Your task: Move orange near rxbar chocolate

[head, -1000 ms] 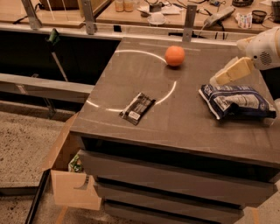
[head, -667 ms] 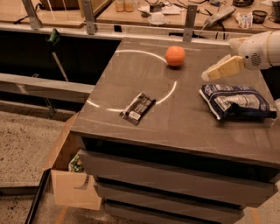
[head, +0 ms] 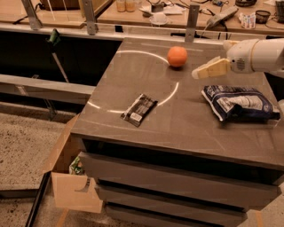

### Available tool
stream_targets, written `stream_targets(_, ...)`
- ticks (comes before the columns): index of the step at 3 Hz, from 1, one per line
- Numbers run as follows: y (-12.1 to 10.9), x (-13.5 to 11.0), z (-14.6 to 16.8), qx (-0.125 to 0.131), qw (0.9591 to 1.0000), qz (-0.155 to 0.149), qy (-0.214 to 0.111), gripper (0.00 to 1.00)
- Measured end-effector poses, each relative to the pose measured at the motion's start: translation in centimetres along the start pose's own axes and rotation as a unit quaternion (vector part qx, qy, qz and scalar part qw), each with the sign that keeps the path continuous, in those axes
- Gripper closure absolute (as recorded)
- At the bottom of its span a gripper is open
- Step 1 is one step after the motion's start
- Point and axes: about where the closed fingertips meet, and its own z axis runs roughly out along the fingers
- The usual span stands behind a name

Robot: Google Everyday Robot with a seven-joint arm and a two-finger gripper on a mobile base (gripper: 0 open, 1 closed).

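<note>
The orange (head: 177, 56) sits on the far part of the dark grey tabletop (head: 177, 119). The rxbar chocolate (head: 139, 109), a flat black wrapper with a white label patch, lies nearer the front left of the table. My gripper (head: 197, 73) reaches in from the right on a white arm, its cream fingers pointing left. It hovers just right of the orange and a little nearer to the camera, apart from it, and holds nothing.
A blue-and-white snack bag (head: 239, 103) lies on the table's right side, below the arm. A workbench with clutter (head: 159, 13) runs behind the table. An open cardboard box (head: 71, 177) stands on the floor at front left.
My gripper has moved left and away from above the snack bag, toward the orange. The orange, the bar and the bag have not moved.
</note>
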Motion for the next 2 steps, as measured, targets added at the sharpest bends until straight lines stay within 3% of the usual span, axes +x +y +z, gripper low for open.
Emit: stream_targets(2,-2.1,0.8,5.0,0.028,0.9983,0.038,-0.034,0.00)
